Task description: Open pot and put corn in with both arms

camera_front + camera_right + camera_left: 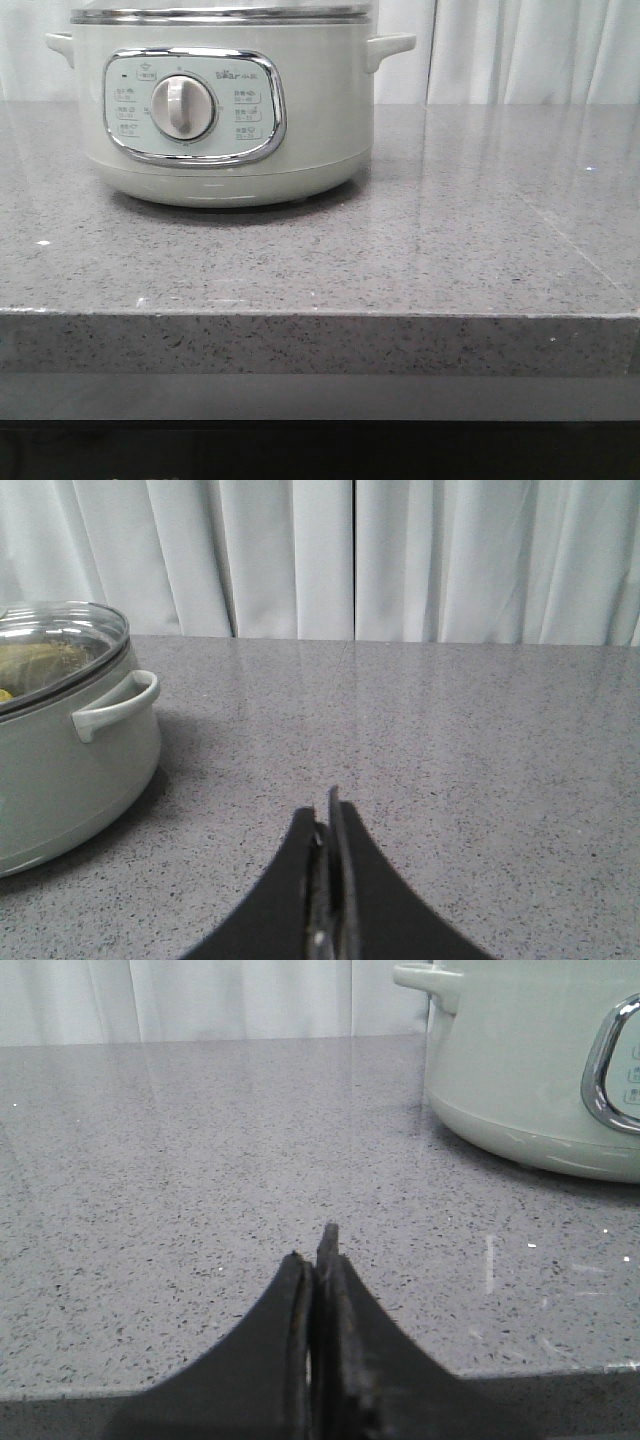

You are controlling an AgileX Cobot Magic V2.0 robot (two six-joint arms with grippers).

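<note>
At the lower edge of the left wrist view, the left pincer (318,1260) has its two dark fingers pressed together with nothing between them, poised over the near edge of the grey speckled bench (200,1210). Beyond it, off to one side, stands the pot (530,1070), of which this view catches only one side handle, the curved pale green wall and a slice of the chrome frame of the control panel. From the right wrist view, the right pincer (325,825) is likewise closed flat and empty above bare bench, and the pot (60,770) sits well apart from it at the other edge of the picture. Only this view looks down onto the pot's top: a glass lid (55,645) rests on the steel rim, and through the glass something yellowish-green shows inside, too blurred to name. The front view shows neither pincer, but it alone gives the pot's face whole: the control panel (195,105) with its round silver dial (182,108), and both side handles. White curtains (400,555) hang behind the bench. No corn lies on the bench in any view.
</note>
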